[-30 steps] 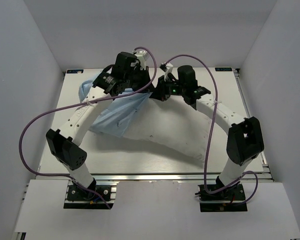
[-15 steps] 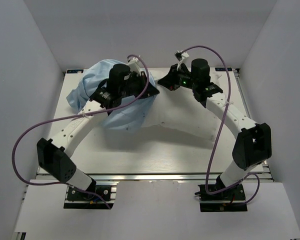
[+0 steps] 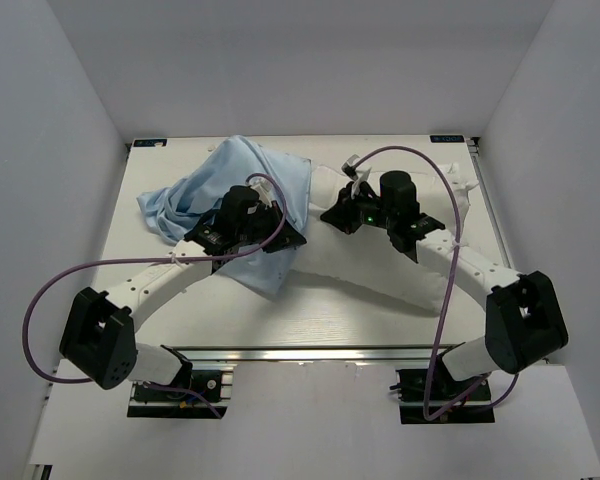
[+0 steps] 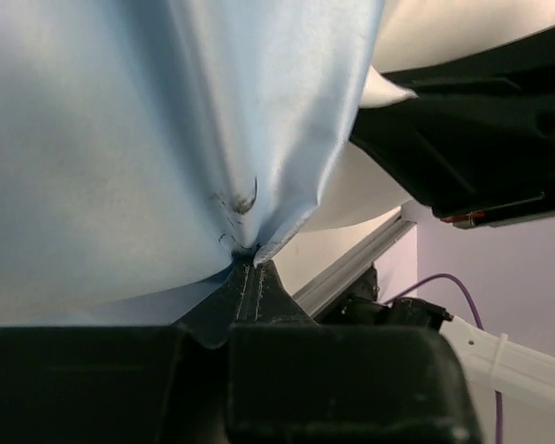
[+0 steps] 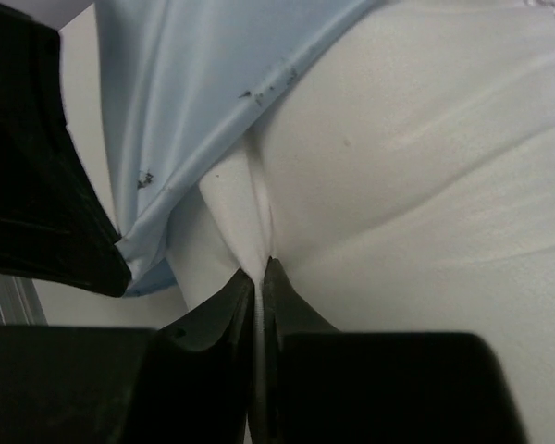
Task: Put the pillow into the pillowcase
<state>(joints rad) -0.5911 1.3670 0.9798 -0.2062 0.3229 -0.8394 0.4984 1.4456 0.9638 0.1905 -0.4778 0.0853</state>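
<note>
The light-blue pillowcase (image 3: 245, 180) lies wrinkled over the table's far left and middle. It partly covers the left end of the plump white pillow (image 3: 380, 275), which stretches off to the right. My left gripper (image 3: 288, 238) is shut on a pinched edge of the pillowcase (image 4: 120, 139), and its jaws (image 4: 245, 264) meet on the blue cloth. My right gripper (image 3: 332, 215) is shut on a fold of the pillow (image 5: 425, 166) beside the blue edge (image 5: 185, 83). A thin ridge of white fabric runs between its jaws (image 5: 259, 270). The two grippers are close together.
A metal rail (image 3: 310, 352) runs along the table's near edge. White walls enclose the table on three sides. Purple cables (image 3: 40, 300) loop from both arms. The right arm's black body (image 4: 472, 139) is close to the left gripper.
Both arms have come toward the near side and lowered over the table. The pillowcase, bunched behind the left arm before, now lies spread over the far left. The pillow looks plumper.
</note>
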